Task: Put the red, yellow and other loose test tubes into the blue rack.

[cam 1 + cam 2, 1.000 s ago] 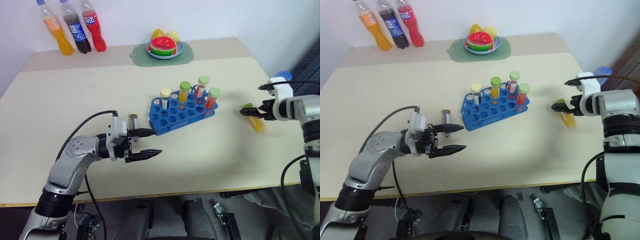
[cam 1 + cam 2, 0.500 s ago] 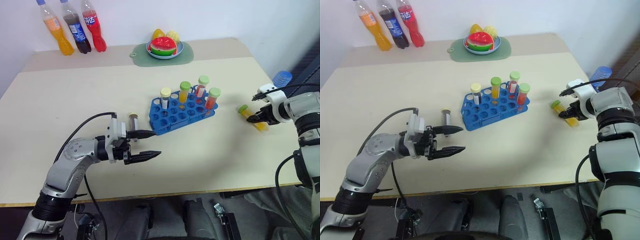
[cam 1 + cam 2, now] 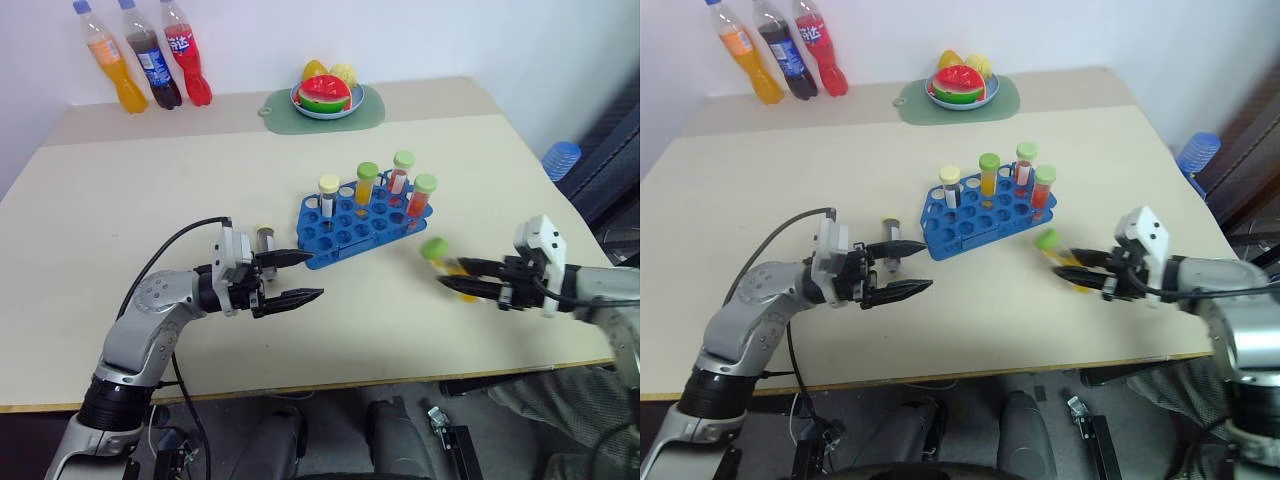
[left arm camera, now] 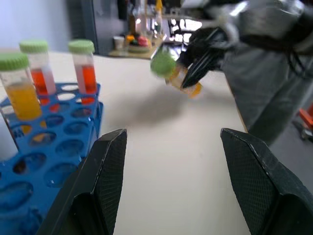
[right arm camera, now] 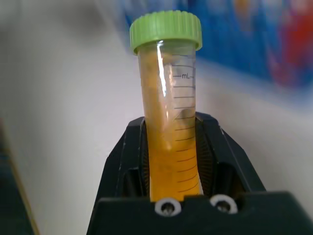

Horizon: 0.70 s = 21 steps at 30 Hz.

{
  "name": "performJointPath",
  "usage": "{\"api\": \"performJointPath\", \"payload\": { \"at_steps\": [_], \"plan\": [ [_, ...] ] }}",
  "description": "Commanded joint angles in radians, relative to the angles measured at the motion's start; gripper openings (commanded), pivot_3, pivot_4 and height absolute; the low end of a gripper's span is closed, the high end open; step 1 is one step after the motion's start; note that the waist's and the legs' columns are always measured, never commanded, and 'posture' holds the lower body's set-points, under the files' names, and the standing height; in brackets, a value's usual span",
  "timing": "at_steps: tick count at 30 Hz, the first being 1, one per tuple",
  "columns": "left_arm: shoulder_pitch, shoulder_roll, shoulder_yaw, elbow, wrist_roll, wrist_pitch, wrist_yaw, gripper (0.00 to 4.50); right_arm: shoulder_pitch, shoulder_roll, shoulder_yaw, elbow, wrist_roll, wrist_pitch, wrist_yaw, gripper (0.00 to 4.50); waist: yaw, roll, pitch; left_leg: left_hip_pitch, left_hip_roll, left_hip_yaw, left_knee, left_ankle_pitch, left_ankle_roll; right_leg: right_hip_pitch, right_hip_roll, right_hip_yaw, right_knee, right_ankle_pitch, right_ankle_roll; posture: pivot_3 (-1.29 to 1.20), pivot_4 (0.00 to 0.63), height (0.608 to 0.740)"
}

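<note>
While its two black fingers clamp a yellow tube (image 5: 168, 132) around the lower part of its body, the right gripper (image 3: 468, 280) hangs above the beige table (image 3: 150, 180), lifted clear of the surface and pointing toward the blue rack (image 3: 355, 228). The tube's green cap (image 3: 434, 248) leads, near the rack's right end but not touching it. Across the table, at about the same nearness, the left gripper (image 3: 297, 276) points level toward the right with its jaws partly apart and nothing between them. Just behind its upper finger a dark grey tube (image 3: 266, 240) with a pale cap sits on the table, just beside the rack's left end; whether it stands or leans I cannot tell. In the rack four tubes stand upright along the far rows: a cream-capped tube (image 3: 329, 196), an orange-yellow tube (image 3: 367, 184), and two red tubes (image 3: 401, 173) with green caps. The near holes are unfilled. Farther back lies a green mat (image 3: 373, 112) bearing a plate of fruit (image 3: 326, 92). At the far left edge stand three soda bottles (image 3: 145, 60), orange, dark and red.
</note>
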Motion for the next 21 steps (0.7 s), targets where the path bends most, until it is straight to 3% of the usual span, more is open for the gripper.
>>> {"api": "performJointPath", "payload": {
  "at_steps": [1, 5, 8, 14, 21],
  "plan": [
    [-0.006, -0.005, 0.029, 0.009, -0.002, -0.021, 0.009, 3.14, -0.048, 0.196, 0.037, -0.022, 0.015, -0.119, -0.182, 0.81, 0.0, 0.0, 0.0, 0.0, 0.0, 0.0, 0.0, 0.0, 0.0, 0.0, 0.0, 0.0, 0.0, 0.0, 0.0, 0.0, 0.15, 0.74],
    [-0.01, -0.018, 0.031, 0.028, -0.001, -0.028, 0.022, 3.14, -0.119, 0.397, 0.094, 0.147, -0.136, -0.4, -0.353, 0.81, -0.001, 0.0, 0.0, 0.0, -0.001, 0.0, 0.0, 0.003, -0.005, -0.002, 0.0, 0.0, 0.001, 0.0, 0.0, 0.0, 0.15, 0.74],
    [-0.009, -0.034, 0.029, 0.023, -0.007, -0.021, 0.041, 3.14, -0.174, 0.474, 0.109, 0.323, -0.226, -0.597, -0.452, 0.81, -0.003, 0.0, 0.0, 0.0, -0.002, 0.0, 0.0, 0.003, -0.006, -0.002, -0.001, 0.0, 0.001, 0.0, 0.0, 0.0, 0.15, 0.74],
    [0.003, -0.039, 0.036, -0.006, -0.018, 0.001, 0.066, 3.14, -0.243, 0.529, 0.162, 0.585, -0.326, -0.837, -0.524, 0.81, -0.01, 0.0, 0.0, 0.0, -0.001, 0.0, -0.001, 0.004, -0.007, -0.004, 0.0, 0.0, 0.002, 0.0, 0.0, 0.0, 0.15, 0.74],
    [0.023, -0.035, 0.043, -0.053, -0.025, 0.027, 0.1, 3.14, -0.288, 0.554, 0.207, 0.769, -0.353, -0.955, -0.53, 0.81, -0.013, 0.0, -0.001, 0.001, 0.0, 0.0, -0.001, 0.004, -0.007, -0.003, 0.001, 0.0, 0.003, 0.0, -0.001, 0.0, 0.15, 0.74]
  ]
}}
